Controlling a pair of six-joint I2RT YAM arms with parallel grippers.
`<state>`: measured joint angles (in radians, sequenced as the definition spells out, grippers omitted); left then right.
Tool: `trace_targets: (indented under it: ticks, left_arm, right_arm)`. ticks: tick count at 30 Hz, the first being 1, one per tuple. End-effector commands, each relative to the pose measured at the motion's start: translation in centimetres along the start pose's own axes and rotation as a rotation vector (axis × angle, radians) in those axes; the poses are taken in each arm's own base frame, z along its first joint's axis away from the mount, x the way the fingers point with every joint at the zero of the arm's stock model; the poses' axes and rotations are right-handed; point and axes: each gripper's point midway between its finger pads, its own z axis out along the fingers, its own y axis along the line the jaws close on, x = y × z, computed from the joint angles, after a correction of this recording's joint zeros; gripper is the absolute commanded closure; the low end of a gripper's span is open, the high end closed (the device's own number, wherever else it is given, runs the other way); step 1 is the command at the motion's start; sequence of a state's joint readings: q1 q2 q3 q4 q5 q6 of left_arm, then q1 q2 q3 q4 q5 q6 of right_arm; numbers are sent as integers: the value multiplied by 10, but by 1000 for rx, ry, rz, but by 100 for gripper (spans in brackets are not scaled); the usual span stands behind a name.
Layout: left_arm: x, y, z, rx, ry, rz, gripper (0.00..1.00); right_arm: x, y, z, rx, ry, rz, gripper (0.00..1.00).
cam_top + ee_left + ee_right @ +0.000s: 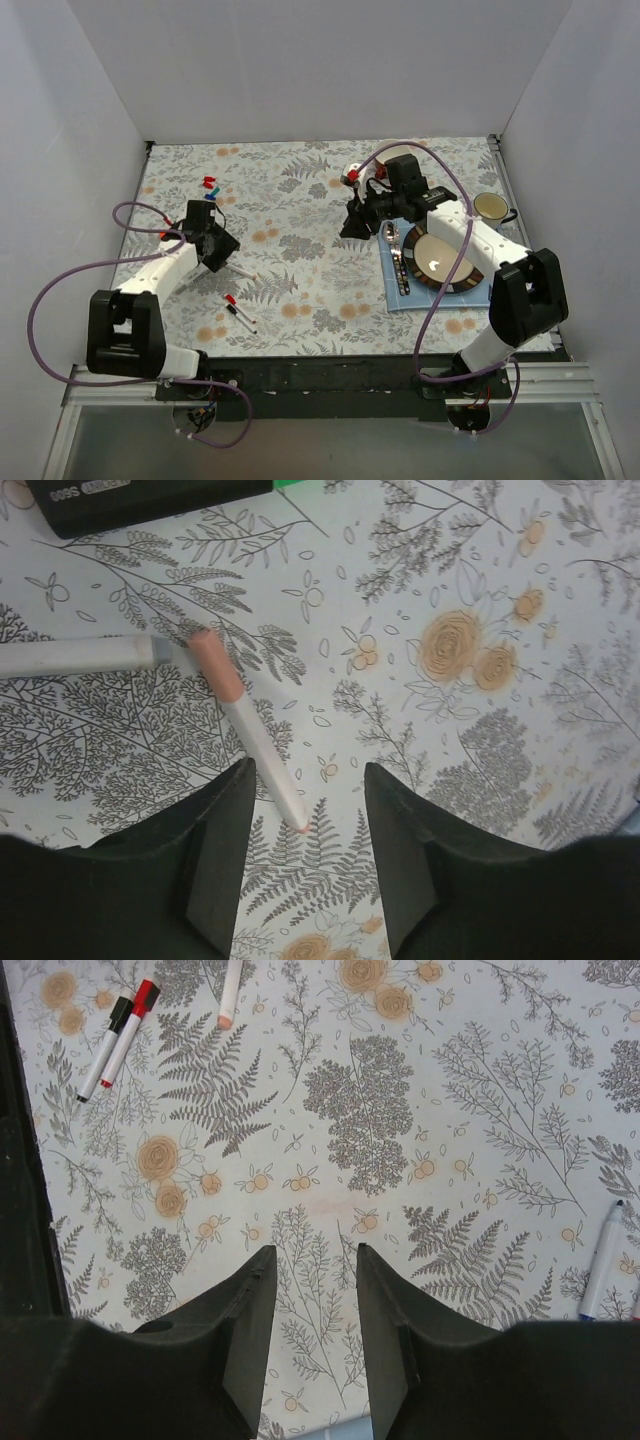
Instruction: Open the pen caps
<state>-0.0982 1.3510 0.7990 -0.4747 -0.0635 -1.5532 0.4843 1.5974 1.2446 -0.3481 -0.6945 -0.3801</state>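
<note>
My left gripper [305, 770] is open and low over the floral cloth. A white pen [255, 745] with an orange end lies slanted in front of it, its tail end just between the jaws. A second white pen [80, 655] lies at the left. In the top view the left gripper [222, 252] is left of centre, with red and blue caps [210, 185] behind it and an orange cap [163, 235] beside it. My right gripper [315, 1252] is open and empty above the cloth. Two pens with red and black caps [125, 1025] lie at the near centre [240, 315].
A plate [470, 275] on a blue mat [395, 298] with cutlery [400, 262] sits at the right, a cup [490, 207] behind it. A blue pen [600, 1260] lies at the right edge of the right wrist view. A black object [150, 500] lies beyond the left gripper.
</note>
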Motion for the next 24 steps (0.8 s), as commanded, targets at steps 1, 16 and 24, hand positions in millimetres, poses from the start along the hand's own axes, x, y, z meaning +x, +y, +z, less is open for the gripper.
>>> trace_targets:
  ticks: [1, 16, 24]
  left_arm:
    - [-12, 18, -1, -158, -70, -35, 57]
    - [-21, 27, 13, -256, -102, -39, 60]
    - [-23, 25, 35, -318, -77, -30, 71]
  right_arm:
    - [-21, 8, -9, -8, -73, -40, 55]
    - [-16, 10, -5, -28, -73, -15, 54]
    - [-16, 9, -4, -26, -73, -17, 54]
